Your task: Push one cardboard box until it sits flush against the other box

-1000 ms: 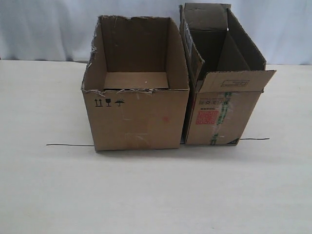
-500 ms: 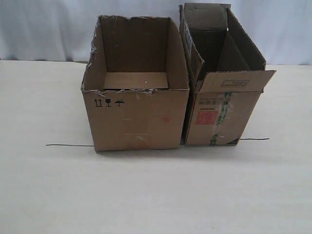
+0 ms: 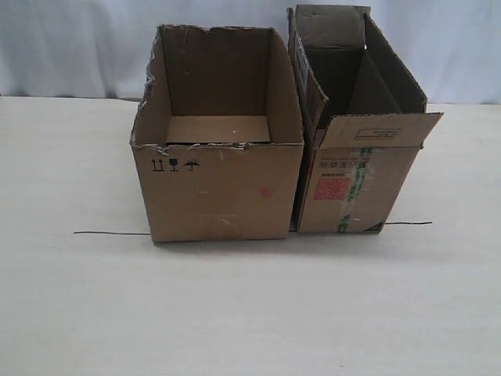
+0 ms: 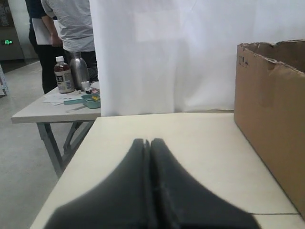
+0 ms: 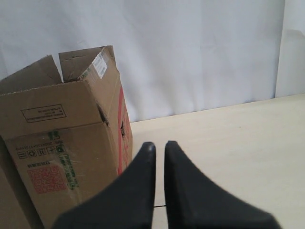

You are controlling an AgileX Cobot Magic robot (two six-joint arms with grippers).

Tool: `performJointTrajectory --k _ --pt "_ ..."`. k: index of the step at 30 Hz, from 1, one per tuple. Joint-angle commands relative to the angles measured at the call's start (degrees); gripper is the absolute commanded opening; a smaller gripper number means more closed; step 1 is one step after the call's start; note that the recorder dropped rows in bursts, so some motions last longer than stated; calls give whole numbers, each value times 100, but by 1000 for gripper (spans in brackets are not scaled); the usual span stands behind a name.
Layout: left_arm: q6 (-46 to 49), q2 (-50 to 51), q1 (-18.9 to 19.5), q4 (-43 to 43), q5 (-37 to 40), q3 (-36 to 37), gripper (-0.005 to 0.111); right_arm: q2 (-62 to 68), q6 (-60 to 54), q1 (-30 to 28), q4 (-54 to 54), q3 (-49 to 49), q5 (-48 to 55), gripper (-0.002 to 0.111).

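Note:
The wide cardboard box with torn top edges and small black symbols stands left of the middle of the table. The taller other box, with a red label and green-striped tape, stands right beside it; only a thin dark slit shows between their front corners. Neither gripper shows in the exterior view. In the left wrist view my left gripper is shut and empty, well above the table, with the cardboard box off to its side. My right gripper is shut but for a thin slit, empty, beside the other box.
A thin black line runs across the table under the boxes' fronts. A white curtain hangs behind. Off the table's left end stands a grey side table with bottles, and people stand behind it.

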Motion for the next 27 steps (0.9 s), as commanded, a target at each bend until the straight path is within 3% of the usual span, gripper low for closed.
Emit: performJointTrajectory --k 1,6,12,27 --pt "-105 -16 2 190 -56 14 0 -20 -49 -32 17 22 -64 5" --pt "-837 -16 2 573 -547 14 0 -20 -49 -32 17 22 -64 5" --pt "-1130 -16 2 611 -314 14 0 -20 -49 -32 17 22 -64 5" --pt "-1229 -16 2 611 -377 14 0 -20 -49 -32 17 22 -64 5"
